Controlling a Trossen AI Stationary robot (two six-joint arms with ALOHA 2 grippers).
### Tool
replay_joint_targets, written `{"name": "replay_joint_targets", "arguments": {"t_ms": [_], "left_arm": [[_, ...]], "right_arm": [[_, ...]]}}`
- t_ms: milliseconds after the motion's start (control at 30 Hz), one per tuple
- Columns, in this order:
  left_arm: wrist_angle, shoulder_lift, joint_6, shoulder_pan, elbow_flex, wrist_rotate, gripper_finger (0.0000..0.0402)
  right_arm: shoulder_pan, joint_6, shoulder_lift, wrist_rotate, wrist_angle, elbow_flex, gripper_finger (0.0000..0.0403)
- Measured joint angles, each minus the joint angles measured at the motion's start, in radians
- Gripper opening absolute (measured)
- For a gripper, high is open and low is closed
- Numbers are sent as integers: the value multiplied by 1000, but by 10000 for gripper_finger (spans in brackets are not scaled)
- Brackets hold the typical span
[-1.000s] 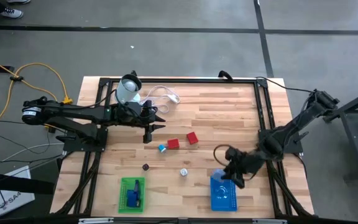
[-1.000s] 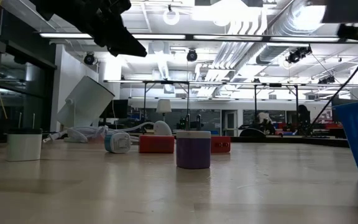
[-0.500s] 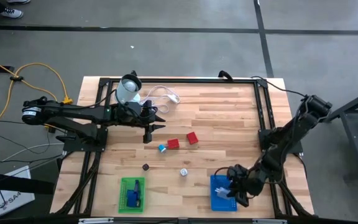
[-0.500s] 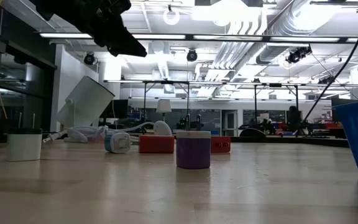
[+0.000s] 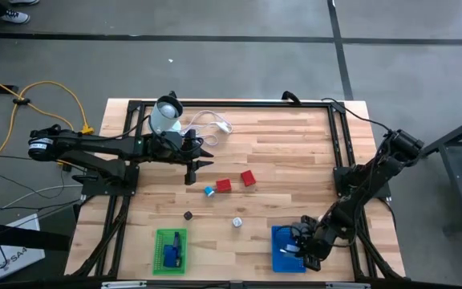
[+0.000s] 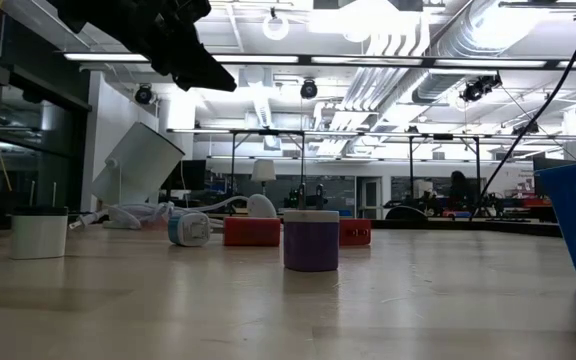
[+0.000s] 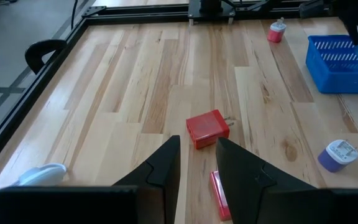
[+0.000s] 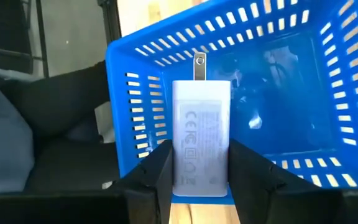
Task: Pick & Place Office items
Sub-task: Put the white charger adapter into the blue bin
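R gripper (image 8: 199, 163) moved over blue basket (image 8: 328, 74), 1 charger (image 8: 201, 146); 2 red blocks (image 5: 223, 185).

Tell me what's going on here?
The right gripper is shut on a white charger and holds it over the blue basket at the table's near right edge, not yet released. The left gripper waits part open over the table's far left part, near two red blocks. A green basket at the near left holds a blue item.
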Motion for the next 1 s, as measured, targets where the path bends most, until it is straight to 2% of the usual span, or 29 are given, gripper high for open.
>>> {"name": "replay_joint_targets", "arguments": {"t_ms": [500, 733, 1000], "left_arm": [[0, 0, 0, 0, 0, 0, 98], [0, 0, 0, 0, 0, 0, 98], [0, 0, 0, 0, 0, 0, 98]], "right_arm": [[-20, -94, 0, -6, -12, 9, 118], [-22, -164, 15, 34, -222, 146, 113], [-2, -189, 161, 56, -410, 321, 116]]}}
